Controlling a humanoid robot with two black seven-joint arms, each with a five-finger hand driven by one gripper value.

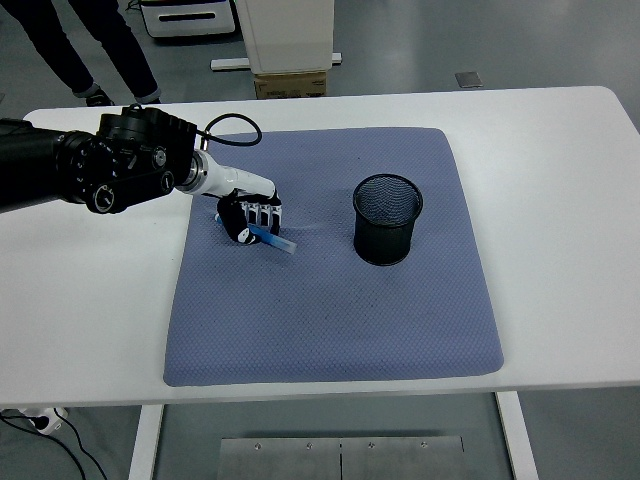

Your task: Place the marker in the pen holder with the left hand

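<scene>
Head view showed the chief risk to be a slip: the slim blue marker with a pale tip was gripped around its middle, with the pale end jutting down and to the right from the black and white five-fingered left hand, so a loose grip or a quick swing could have let it rotate or drop onto the blue-grey quilted fabric mat. A second hazard lay in the carry, because the black wire-mesh cylindrical pen holder stood well apart to the right on the same mat, and a marker held at a slant could have struck the rim instead of entering, perhaps tipping the light holder. The left hand was clenched around the marker, its fingers curled over the barrel, and whether the lower tip touched the mat could not be told. The marker lay near the mat's upper left area, tilted rather than flat. No right hand appeared over the white tabletop, and a person's legs stood beyond the far edge.
</scene>
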